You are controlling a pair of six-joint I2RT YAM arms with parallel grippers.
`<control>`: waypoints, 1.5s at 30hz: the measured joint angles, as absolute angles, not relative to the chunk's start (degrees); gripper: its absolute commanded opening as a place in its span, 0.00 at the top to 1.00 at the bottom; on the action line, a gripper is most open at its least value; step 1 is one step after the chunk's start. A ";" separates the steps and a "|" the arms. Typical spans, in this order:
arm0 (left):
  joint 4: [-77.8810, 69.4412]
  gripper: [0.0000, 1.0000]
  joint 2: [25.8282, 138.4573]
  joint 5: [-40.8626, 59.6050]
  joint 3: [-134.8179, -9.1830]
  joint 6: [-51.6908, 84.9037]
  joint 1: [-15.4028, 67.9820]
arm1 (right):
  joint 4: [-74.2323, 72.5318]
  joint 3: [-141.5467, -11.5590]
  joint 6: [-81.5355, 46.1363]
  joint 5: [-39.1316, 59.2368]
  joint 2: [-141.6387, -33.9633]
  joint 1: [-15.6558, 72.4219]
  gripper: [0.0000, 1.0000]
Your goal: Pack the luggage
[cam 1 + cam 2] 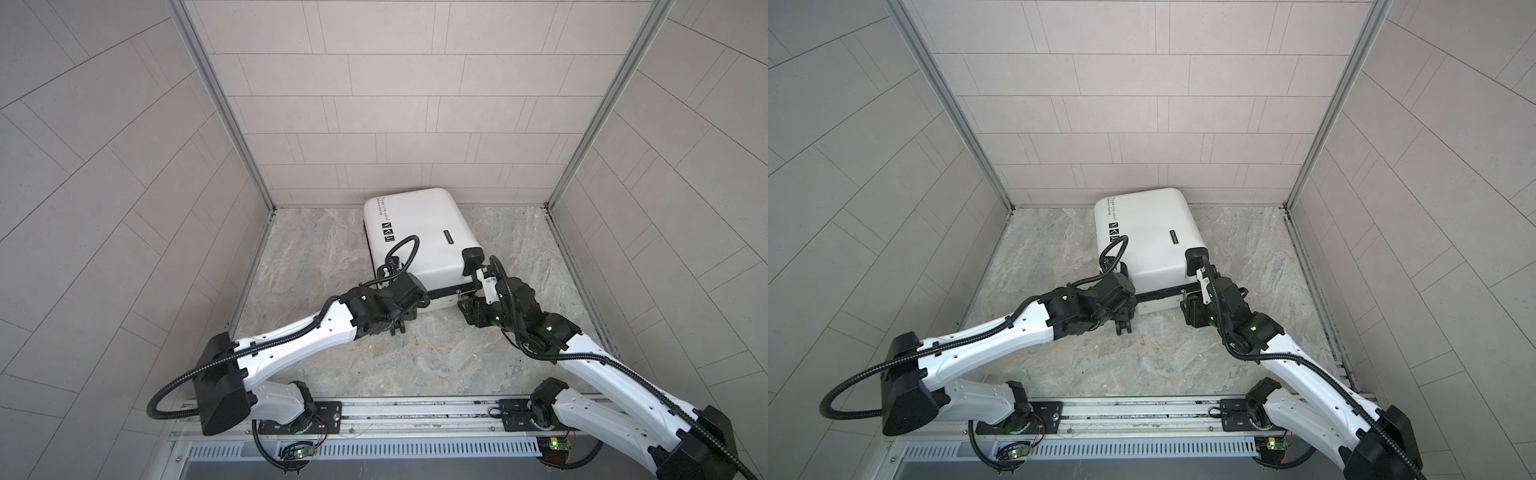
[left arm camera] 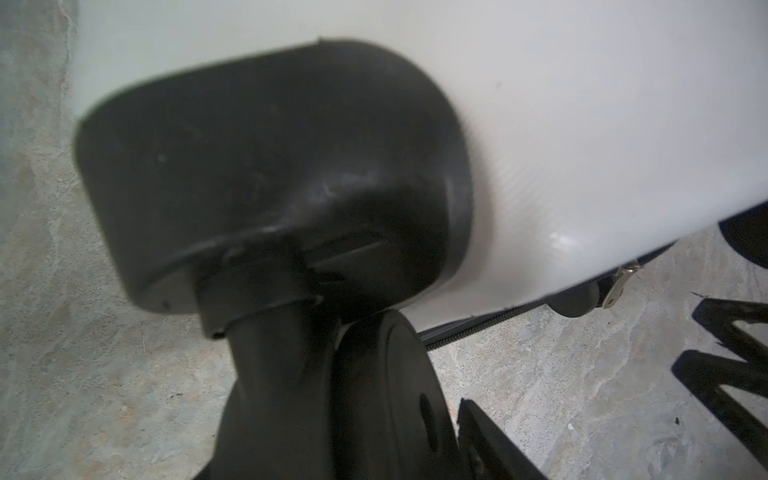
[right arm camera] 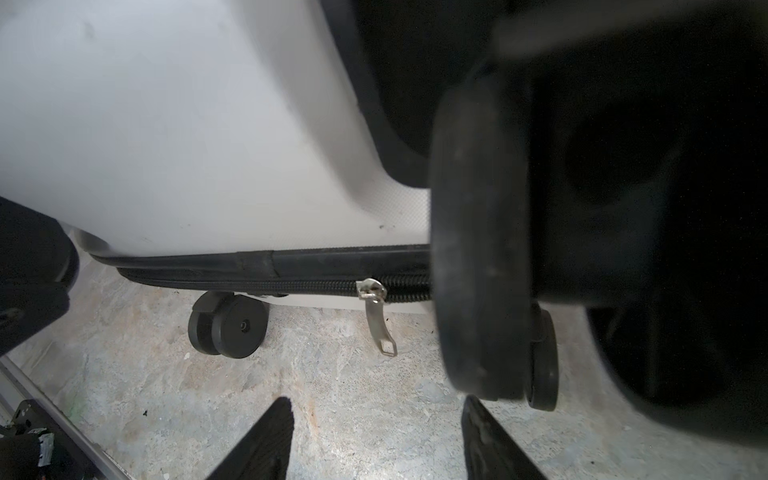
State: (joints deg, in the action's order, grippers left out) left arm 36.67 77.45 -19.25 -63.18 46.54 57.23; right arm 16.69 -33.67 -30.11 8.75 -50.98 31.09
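White luggage [image 1: 419,232] flat on marble floor [image 1: 316,257]; back wall [image 1: 415,124] just behind

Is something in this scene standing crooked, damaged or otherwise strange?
The luggage lies flat but askew: it is turned at an angle to the back wall, with only one far corner near it. No clear damage shows.

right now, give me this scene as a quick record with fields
suitcase: white, closed, lying flat at the back of the table
zipper pull: hanging down on the end facing the robot
left gripper: at a wheel, grip unclear
right gripper: open, nothing between its fingers, facing the zipper pull
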 measured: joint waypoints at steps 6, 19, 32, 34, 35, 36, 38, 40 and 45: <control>36.91 0.46 77.45 -18.17 -62.67 46.15 57.14 | 9.23 -27.77 -30.22 8.51 -50.46 31.11 0.32; 38.61 0.88 77.21 -15.84 -62.48 46.87 56.62 | -1.08 -25.76 -29.82 5.74 -53.30 31.14 0.53; 39.62 1.00 77.21 -11.73 -63.88 46.46 54.70 | 5.96 -25.36 -29.85 -1.13 -35.81 28.75 0.17; 40.03 1.00 77.21 -10.72 -64.31 46.24 54.24 | 5.48 -22.26 -31.05 -1.80 -31.38 27.49 0.17; 40.25 1.00 77.21 -10.20 -64.53 46.06 53.98 | 5.39 -20.38 -31.99 -1.76 -29.06 26.35 0.18; 40.40 1.00 77.21 -9.82 -64.66 46.00 53.80 | 5.30 -19.14 -32.75 -1.43 -28.01 25.36 0.18; 40.71 1.00 77.21 -9.13 -65.04 45.82 53.47 | 4.29 -16.40 -35.00 0.47 -27.09 22.59 0.20; 40.84 1.00 77.21 -8.67 -65.49 45.52 53.17 | 3.11 -14.28 -37.43 2.59 -27.49 20.45 0.22; 41.47 1.00 77.21 -8.19 -66.32 44.73 52.82 | -1.58 -13.15 -41.69 7.18 -31.22 19.84 0.23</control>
